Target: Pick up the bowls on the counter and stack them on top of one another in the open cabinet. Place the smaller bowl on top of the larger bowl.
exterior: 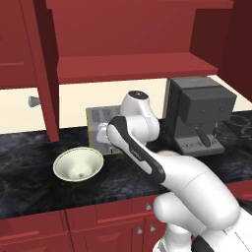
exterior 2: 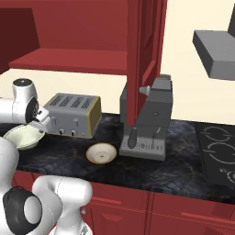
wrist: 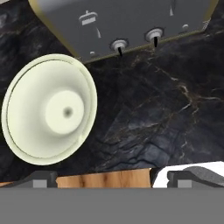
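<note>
while the pincer [wrist: 113,178] hangs with fingers apart, the larger bowl [wrist: 48,109] sits just beside the toaster [wrist: 127,24].

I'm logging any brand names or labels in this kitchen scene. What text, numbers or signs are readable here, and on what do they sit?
No readable words, brands or numbers.
Toaster: small pale marks above its two knobs, too blurred to read.
Coffee machine: a row of tiny marks along its base, too small to read.
Stove top: pale burner rings, no text.
Larger bowl, smaller bowl, open cabinet: nothing written.
</note>
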You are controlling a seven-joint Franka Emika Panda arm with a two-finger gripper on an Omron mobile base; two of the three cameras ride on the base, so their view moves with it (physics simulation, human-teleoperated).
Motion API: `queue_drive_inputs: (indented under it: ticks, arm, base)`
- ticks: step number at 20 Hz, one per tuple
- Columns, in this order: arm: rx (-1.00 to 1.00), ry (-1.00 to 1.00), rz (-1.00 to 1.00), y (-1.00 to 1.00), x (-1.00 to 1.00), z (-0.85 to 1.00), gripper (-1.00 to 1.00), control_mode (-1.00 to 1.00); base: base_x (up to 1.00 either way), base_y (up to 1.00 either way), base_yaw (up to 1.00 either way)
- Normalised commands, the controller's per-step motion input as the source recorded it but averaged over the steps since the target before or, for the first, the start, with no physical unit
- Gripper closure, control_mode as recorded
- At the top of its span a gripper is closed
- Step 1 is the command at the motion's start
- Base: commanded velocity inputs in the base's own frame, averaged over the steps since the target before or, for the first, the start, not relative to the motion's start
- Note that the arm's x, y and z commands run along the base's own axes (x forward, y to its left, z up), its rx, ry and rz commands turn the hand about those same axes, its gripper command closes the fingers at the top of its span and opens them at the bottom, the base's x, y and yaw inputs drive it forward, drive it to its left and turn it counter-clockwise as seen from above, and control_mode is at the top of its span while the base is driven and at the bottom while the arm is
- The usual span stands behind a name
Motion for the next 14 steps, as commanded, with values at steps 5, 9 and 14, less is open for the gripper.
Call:
queue_drive_inputs:
  ticks: [5,9,14]
  arm:
    - [0.04,-0.02,-0.03,0.20,0.00,-0.22,-1.00,-1.00]
    - [0.04,-0.03,-0.02,0.16,0.00,-0.21,-1.00,-1.00]
    - [0.00,-0.05,0.00,0.13,0.00,-0.17,-1.00,-1.00]
  base:
    - [0.00,0.00,0.00]
    - [0.00,0.00,0.00]
    - [0.00,0.00,0.00]
